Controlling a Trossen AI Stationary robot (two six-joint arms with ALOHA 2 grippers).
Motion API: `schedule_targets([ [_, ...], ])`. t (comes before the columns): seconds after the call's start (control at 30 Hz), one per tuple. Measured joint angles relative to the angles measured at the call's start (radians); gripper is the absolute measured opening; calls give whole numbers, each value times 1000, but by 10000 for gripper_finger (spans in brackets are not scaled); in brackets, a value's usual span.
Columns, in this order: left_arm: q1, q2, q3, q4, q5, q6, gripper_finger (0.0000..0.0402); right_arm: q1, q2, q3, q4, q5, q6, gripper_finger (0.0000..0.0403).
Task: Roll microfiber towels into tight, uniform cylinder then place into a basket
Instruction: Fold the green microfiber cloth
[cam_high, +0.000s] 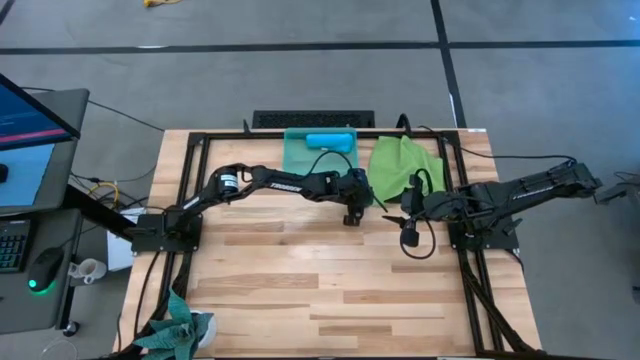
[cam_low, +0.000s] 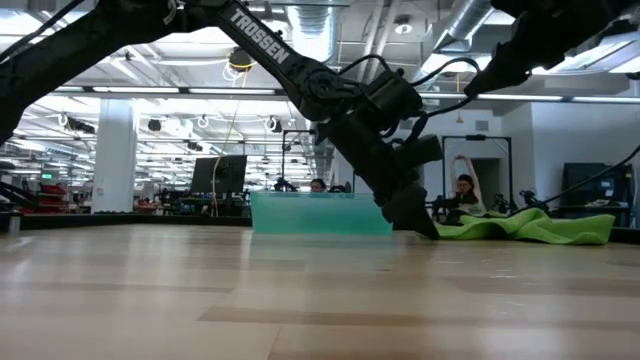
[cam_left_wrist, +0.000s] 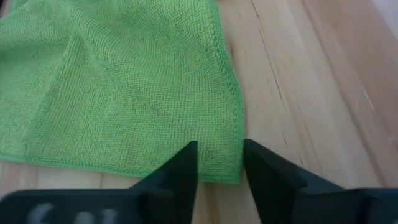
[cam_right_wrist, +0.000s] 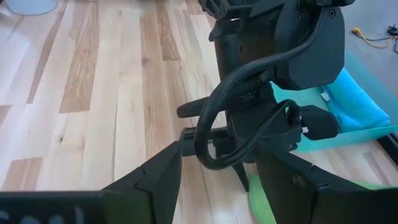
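left gripper (cam_left_wrist: 220, 163): down at the near corner of the lime green towel (cam_high: 405, 165), fingers a little apart with the hem sitting right between them. Not clamped yet as far as I can see, I'm there because a corner is the easiest bit to pinch.

right gripper (cam_right_wrist: 217, 177): hanging beside my left wrist, fingers about half open, holding nothing. My guess is it waits here so it can take the other edge once the first corner is up.

lime green towel: spread mostly flat at the far right of the table (cam_high: 330, 290), a bit rumpled, just beside the basket (cam_high: 300, 160). Not rolled at all, so this one's at the start.

sky-blue towel (cam_high: 330, 140): already a roll, lying inside the basket along its far wall. Half the job done, I'd say.

risk: pinching only the hem could drag the cloth instead of lifting it.
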Motion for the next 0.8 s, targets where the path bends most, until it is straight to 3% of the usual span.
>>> schedule_targets([
  [0.23, 0, 1, -1, 12, -2, 22, 10, 0, 0, 0, 0, 0, 0, 225],
  [0.53, -30, -15, -1, -80, -74, 17, 1, 0, 0, 0, -2, 0, 23, 225],
  [0.8, -138, -38, -1, -210, -195, 102, 0, 0, 0, 0, -18, -2, 35, 225],
])
